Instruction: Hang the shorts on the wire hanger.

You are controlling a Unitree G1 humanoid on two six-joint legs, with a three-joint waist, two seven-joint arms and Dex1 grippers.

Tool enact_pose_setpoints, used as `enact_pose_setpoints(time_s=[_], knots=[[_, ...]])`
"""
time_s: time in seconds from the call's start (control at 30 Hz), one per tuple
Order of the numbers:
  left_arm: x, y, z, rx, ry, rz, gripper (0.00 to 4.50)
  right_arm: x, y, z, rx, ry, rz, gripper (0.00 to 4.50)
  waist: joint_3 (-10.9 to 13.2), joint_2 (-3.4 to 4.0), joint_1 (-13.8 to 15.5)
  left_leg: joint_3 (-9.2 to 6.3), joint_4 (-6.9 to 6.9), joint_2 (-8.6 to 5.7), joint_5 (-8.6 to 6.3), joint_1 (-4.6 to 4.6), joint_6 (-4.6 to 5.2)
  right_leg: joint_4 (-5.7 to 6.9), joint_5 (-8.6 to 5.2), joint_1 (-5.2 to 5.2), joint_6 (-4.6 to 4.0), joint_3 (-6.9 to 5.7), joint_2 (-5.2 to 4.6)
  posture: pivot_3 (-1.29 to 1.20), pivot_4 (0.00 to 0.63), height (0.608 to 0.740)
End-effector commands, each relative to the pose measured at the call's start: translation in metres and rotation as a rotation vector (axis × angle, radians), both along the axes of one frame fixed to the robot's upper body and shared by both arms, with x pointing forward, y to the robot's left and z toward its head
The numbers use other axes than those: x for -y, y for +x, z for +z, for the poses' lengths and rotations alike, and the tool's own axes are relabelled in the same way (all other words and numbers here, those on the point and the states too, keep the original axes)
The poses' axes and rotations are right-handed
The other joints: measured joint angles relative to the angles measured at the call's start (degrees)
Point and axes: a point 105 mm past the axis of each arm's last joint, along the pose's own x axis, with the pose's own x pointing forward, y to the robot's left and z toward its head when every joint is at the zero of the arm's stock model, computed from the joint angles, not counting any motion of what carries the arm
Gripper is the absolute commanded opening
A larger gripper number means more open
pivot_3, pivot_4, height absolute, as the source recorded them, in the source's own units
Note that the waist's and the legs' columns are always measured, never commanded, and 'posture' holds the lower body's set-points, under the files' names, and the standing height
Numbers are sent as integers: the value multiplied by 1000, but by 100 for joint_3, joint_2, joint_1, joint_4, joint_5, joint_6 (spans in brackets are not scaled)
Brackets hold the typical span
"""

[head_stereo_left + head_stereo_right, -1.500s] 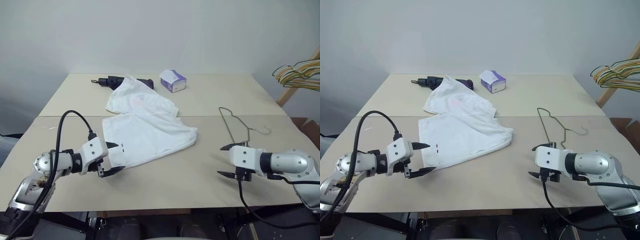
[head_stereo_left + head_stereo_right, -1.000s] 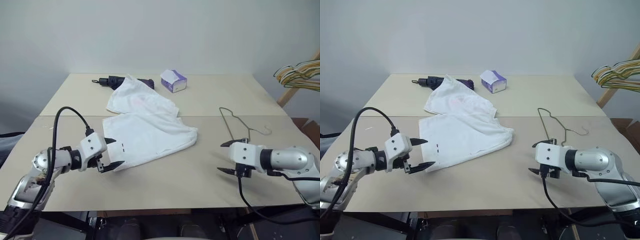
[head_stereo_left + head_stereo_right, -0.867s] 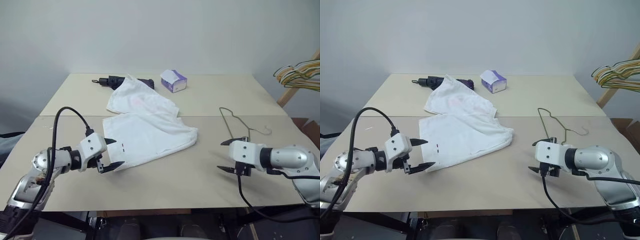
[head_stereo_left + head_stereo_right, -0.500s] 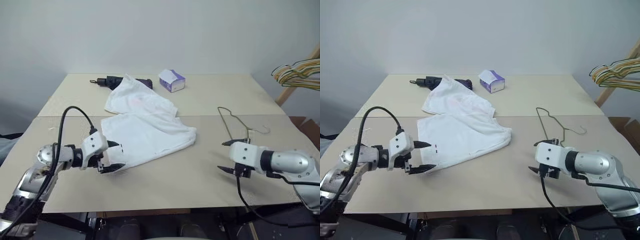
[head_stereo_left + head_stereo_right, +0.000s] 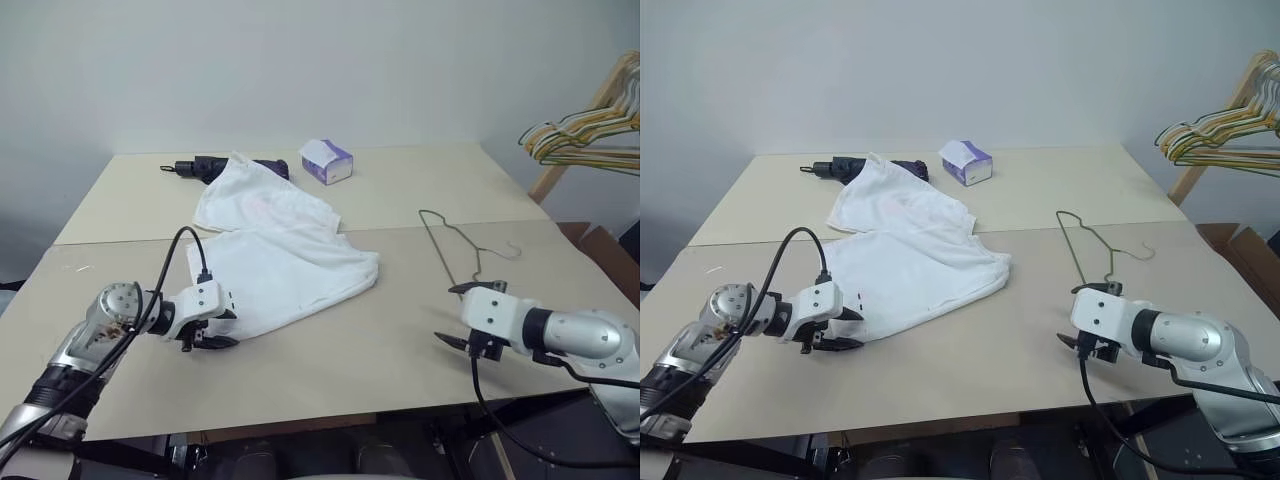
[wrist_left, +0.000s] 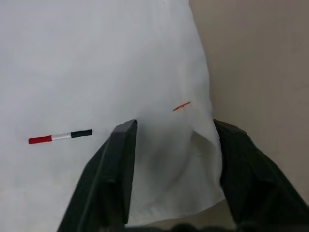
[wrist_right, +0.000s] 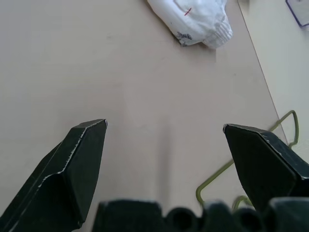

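The white shorts (image 5: 280,260) lie spread flat on the table's left-middle, with a small red-and-dark mark (image 6: 60,136) near the near hem. My left gripper (image 5: 232,328) is low at the shorts' near-left hem corner. Its fingers (image 6: 123,154) straddle that corner, with cloth between them and a gap still showing. The thin wire hanger (image 5: 450,250) lies flat on the right side of the table. My right gripper (image 5: 452,315) hovers open just in front of the hanger, nothing between its fingers (image 7: 82,154). The hanger wire (image 7: 217,179) shows beside one fingertip.
A purple-and-white tissue box (image 5: 327,160) and a black folded umbrella (image 5: 200,168) sit at the back of the table, the umbrella partly under the shorts. A bunch of coloured hangers (image 5: 580,140) hangs on a wooden rack at the far right. The table's front edge (image 5: 330,420) is close.
My left gripper has sunk onto the shorts' near hem corner and its jaws have narrowed around the cloth. The camera has turned, shifting the whole scene. The right gripper stayed put.
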Motion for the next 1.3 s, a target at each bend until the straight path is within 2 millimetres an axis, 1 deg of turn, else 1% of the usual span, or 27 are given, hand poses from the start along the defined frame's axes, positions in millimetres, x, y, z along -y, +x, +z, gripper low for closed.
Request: enact_pose_setpoints(time_s=[0.03,0.17,0.2,0.33,0.4,0.47,0.53,0.67,0.87,1.03,1.13,1.3], knots=[[-5,3,-5,0,58,1,1432,-6,10,11,65,-15,21,4500,-7,4,-2,1,0,0,0,2,0,0,0,1,0,0,0,-111,0,740],[-5,3,-4,9,38,0,94,-15,26,12,126,-16,31,4500,-26,7,-9,1,0,0,0,9,0,-1,-1,7,1,1,0,-110,0,740],[-6,3,-3,14,37,-1,39,-19,32,11,139,-6,26,4500,-29,7,-20,1,0,0,0,9,0,0,-1,7,1,1,0,-109,0,740],[-10,4,0,50,55,14,39,-39,56,5,193,30,46,4500,-36,8,-72,1,0,1,0,7,0,3,0,4,0,3,1,-97,0,740],[-11,8,6,91,51,44,39,-46,66,-5,214,-30,104,4500,-37,9,-120,1,0,0,0,7,0,4,0,5,-1,3,2,-88,0,740],[-12,5,15,107,42,28,39,-48,82,-15,275,-118,117,4500,-38,8,-143,-2,0,0,0,3,1,4,0,4,0,2,1,-79,0,740],[-12,3,22,127,32,24,39,-53,96,-20,320,-157,136,4500,-38,8,-160,-1,0,0,0,-4,1,5,0,-5,-1,4,1,-73,0,740],[-15,0,38,161,13,29,39,-65,114,-30,399,-238,218,4500,-37,8,-177,-3,0,0,0,-14,1,10,1,-16,-2,4,1,-54,0,740],[-21,-5,48,190,38,35,39,-86,126,-35,477,-230,318,4500,-37,8,-214,-6,0,-2,1,-4,1,27,1,-12,-3,8,-2,-28,0,740],[-27,-8,52,203,58,48,39,-100,127,-39,484,-218,401,4500,-37,7,-268,-23,0,-3,1,0,2,33,0,-11,-4,11,-2,0,0,740],[-28,-10,53,214,59,63,0,-105,127,-42,464,-216,432,3903,-38,7,-272,-44,0,-2,1,12,2,35,0,-1,-4,11,-3,23,0,740],[-30,-15,52,205,58,77,0,-111,124,-46,473,-236,515,2179,-38,7,-265,-53,0,-3,1,13,2,41,0,-2,-5,11,-4,28,0,740]])
